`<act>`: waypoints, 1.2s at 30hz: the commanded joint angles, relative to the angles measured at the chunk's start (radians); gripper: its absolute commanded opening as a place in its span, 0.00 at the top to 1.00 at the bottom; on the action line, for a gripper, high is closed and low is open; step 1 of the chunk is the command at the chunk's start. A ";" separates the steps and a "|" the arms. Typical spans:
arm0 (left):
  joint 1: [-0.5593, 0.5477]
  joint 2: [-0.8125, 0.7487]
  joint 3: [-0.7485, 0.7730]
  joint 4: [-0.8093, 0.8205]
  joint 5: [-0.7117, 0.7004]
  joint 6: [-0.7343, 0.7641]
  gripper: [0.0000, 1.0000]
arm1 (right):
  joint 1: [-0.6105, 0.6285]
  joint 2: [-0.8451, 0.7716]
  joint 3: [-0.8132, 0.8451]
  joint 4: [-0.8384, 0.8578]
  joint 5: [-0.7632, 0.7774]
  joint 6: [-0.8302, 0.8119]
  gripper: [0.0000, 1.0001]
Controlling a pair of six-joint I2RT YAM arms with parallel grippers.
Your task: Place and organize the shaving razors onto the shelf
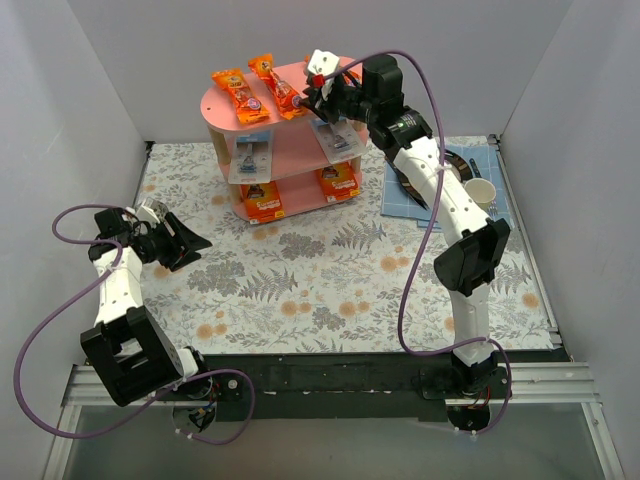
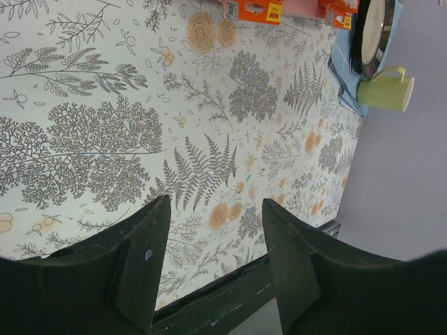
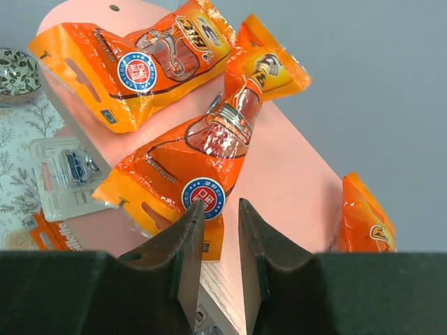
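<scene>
The right gripper is up at the top board of the pink shelf. Its fingers are close together, with only a thin gap. The corner of one orange bag sits in that gap. I cannot tell if the fingers pinch it. This bag lies flat on the top board, close to another orange bag. Clear packs lie on the middle board. Orange cards are on the bottom board. The left gripper is partly open and holds nothing, above the flowery table.
</scene>
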 commanded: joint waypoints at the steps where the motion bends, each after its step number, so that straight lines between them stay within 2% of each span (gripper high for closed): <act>1: 0.003 -0.010 0.013 0.004 0.003 0.003 0.46 | -0.006 -0.034 -0.027 0.092 0.029 0.048 0.65; 8: 0.003 -0.008 0.041 0.004 0.029 0.015 0.46 | -0.008 -0.153 -0.121 0.320 0.052 0.172 0.60; 12: 0.003 -0.013 0.137 0.066 0.160 0.024 0.45 | -0.006 -0.178 -0.118 0.370 0.064 0.247 0.59; 17: -0.019 0.016 0.315 0.224 0.243 -0.084 0.44 | -0.008 -0.193 -0.127 0.388 0.044 0.274 0.58; 22: -0.056 0.143 0.564 0.361 0.237 -0.233 0.54 | -0.006 -0.173 -0.156 0.400 0.043 0.312 0.52; 25: -0.079 0.201 0.668 0.369 0.230 -0.220 0.55 | -0.008 -0.144 -0.152 0.408 0.049 0.385 0.48; 30: -0.080 0.197 0.678 0.350 0.219 -0.200 0.55 | 0.011 -0.094 -0.132 0.429 0.093 0.422 0.44; 36: -0.083 0.114 0.547 0.343 0.216 -0.189 0.55 | 0.026 -0.021 -0.067 0.439 0.107 0.447 0.41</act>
